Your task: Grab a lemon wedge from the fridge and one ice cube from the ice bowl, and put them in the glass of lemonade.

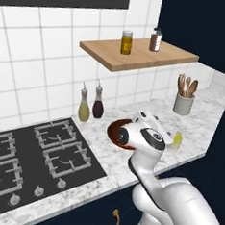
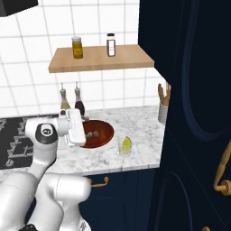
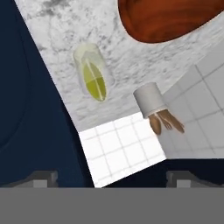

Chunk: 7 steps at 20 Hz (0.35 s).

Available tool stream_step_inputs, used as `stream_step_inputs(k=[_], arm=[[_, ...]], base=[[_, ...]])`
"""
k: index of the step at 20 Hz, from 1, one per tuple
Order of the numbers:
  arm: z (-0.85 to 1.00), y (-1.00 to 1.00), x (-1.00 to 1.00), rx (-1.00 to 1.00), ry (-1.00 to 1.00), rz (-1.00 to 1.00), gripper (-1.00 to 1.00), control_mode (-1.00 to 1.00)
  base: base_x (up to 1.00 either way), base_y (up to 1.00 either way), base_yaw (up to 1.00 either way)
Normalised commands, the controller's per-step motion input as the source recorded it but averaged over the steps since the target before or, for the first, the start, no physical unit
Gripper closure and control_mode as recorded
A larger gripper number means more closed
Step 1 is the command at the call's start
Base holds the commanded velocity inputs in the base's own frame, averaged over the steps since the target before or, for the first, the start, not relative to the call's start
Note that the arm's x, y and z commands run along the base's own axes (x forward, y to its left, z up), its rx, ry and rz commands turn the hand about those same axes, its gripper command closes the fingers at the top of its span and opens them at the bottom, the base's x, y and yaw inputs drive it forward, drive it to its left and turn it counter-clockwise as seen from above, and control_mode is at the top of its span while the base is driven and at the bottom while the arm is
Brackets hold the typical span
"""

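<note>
My gripper [image 3: 111, 177] is open, its two dark tips far apart with nothing between them. The white hand [image 2: 74, 127] hangs over the near edge of the reddish-brown ice bowl [image 2: 100, 131], which holds a few small pale lumps [image 2: 91, 134]. Just right of the bowl stands the glass of lemonade [image 2: 125, 147], also seen in the hand view [image 3: 92, 78]. A bright yellow wedge-like piece [image 2: 127, 142] sits in the glass. The fridge is out of view.
A grey utensil holder [image 1: 184, 102] with wooden spoons stands at the counter's back right. Two bottles [image 1: 91, 105] stand behind the bowl, and the stove [image 1: 28, 155] lies to the left. A wooden shelf [image 1: 139, 54] carries two jars. A tall navy cabinet [image 2: 194, 113] closes off the right.
</note>
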Motion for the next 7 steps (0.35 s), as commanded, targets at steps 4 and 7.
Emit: stream_step_inputs(k=[4,7], arm=[[0.53,0.99,-0.31,0.0,-0.11,0.0,-1.0,-1.0],[0.37,0.99,-0.24,0.0,-0.1,0.01,-1.0,-1.0]], base=[[0.0,0.0,0.0],[0.0,0.0,0.0]])
